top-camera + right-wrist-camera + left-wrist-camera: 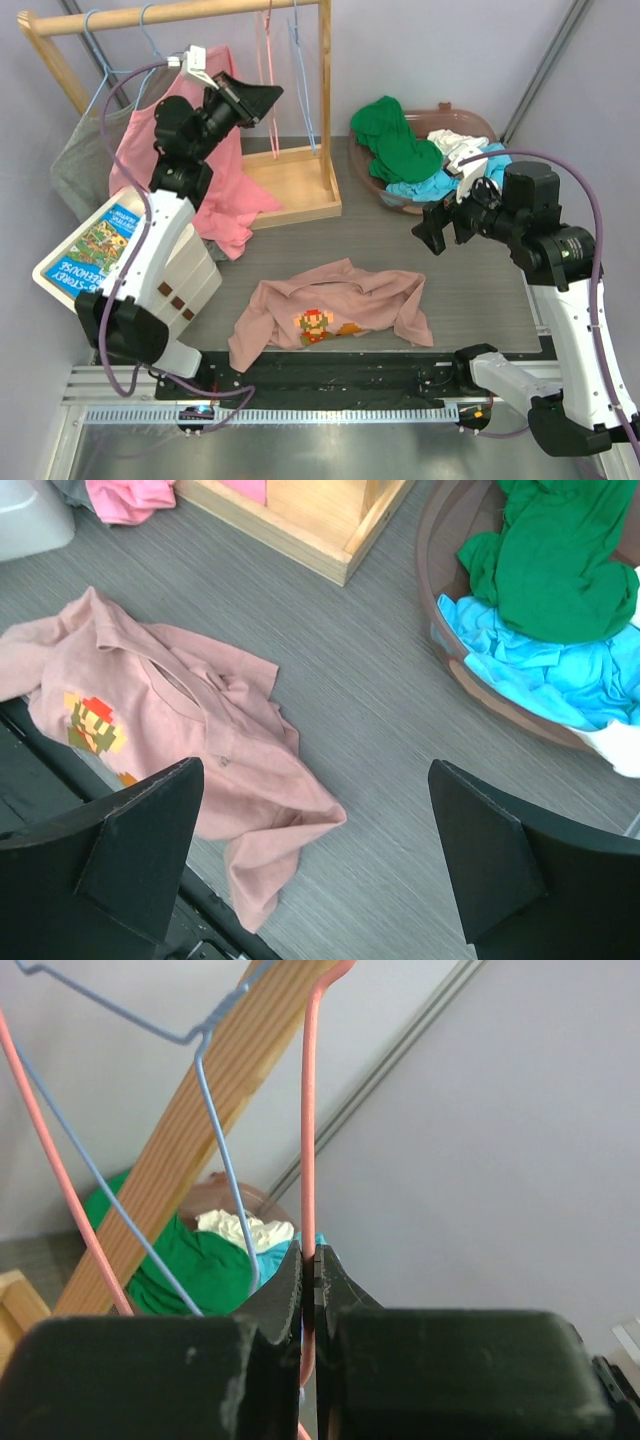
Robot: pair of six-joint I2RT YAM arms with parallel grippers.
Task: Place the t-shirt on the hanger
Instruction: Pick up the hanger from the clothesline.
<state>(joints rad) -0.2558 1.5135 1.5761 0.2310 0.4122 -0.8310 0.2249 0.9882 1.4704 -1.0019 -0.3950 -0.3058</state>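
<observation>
The mauve-pink t-shirt (pixel 330 310) lies crumpled on the table near the front edge, its pixel figure facing up. It also shows in the right wrist view (pixel 170 710). The salmon-pink hanger (pixel 265 70) hangs from the wooden rail. My left gripper (pixel 262 100) is raised at the rack and shut on one thin wire of the hanger (pixel 308 1110), pinched between its jaws (pixel 310 1260). My right gripper (pixel 432 228) is open and empty. It hovers above the table to the right of the t-shirt (pixel 315 768).
A wooden rack (pixel 180 12) with a base tray (pixel 295 185) carries light blue hangers (pixel 215 1140), a coral-pink shirt (pixel 150 150) and a grey shirt (pixel 85 160). A brown basket (pixel 465 113) of green, blue and white clothes sits back right. A white box (pixel 100 250) stands at the left.
</observation>
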